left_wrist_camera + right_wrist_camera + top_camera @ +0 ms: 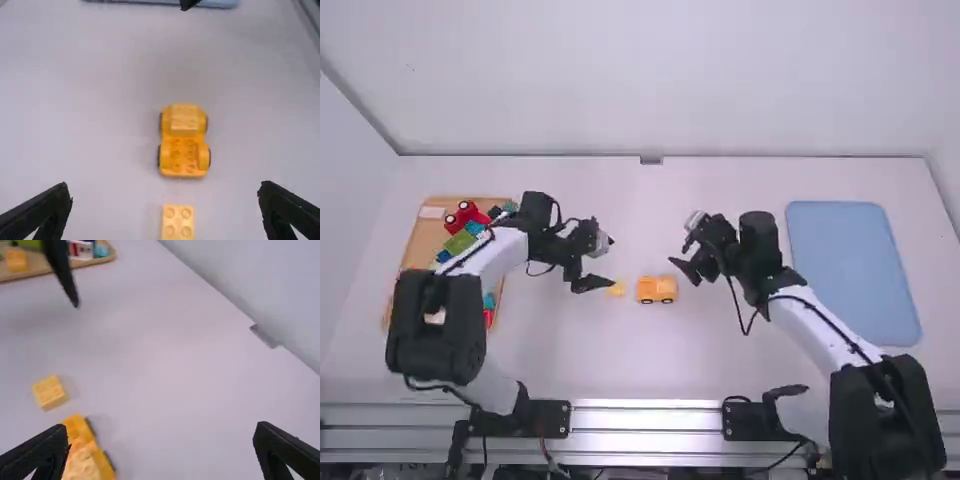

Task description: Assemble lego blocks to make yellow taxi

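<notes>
Two pincers stand spread and empty above the white bench (pixel 620 360), one at each end of a line of two yellow parts. The small yellow studded block (pixel 178 219) lies on the bench nearest the left pincer (pixel 165 191), just beyond its fingertips and between their lines of closure. The yellow wheeled toy-car base (pixel 184 160) stands upright on its wheels just past the block, apart from it and nearer the right pincer (pixel 161 430).

The base's long axis runs across the bench, from the left arm's side to the right arm's, and the block lies near that axis. Its low, studded end faces the block; its raised end faces the right pincer. The block's long axis cannot be confirmed, as the edge of the left wrist view cuts off its outline.

Assembly appears to be at the part-joining stage. Recommended next step: lower the left pincer over the block, close on two opposite sides, lift, and carry it toward the base's exposed studs. Caution: an off-centre grip may turn the block, and pressing it down may roll the base unless the right pincer steadies it.
</notes>
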You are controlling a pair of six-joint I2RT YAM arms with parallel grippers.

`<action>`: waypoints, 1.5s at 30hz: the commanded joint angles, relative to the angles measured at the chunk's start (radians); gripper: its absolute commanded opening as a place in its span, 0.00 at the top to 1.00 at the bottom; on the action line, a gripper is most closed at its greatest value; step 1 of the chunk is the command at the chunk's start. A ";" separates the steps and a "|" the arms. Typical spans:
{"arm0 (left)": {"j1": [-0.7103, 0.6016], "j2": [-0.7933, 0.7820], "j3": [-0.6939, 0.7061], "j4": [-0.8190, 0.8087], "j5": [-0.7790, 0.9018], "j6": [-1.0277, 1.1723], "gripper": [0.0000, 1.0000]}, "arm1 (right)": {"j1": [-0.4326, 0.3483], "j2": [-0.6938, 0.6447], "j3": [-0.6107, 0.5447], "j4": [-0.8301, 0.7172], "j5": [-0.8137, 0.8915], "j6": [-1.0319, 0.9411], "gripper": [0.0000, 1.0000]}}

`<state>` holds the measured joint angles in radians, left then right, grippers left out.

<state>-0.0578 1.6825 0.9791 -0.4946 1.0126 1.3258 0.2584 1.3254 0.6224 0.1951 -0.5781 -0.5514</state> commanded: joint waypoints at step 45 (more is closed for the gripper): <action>0.038 0.328 -0.320 0.740 0.068 -0.103 0.58 | -0.220 0.209 -0.067 0.123 -0.678 -0.257 0.02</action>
<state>-0.0074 1.9953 0.6609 0.2474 1.0725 1.1885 0.0414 1.5536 0.5613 0.3157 -1.2488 -0.8158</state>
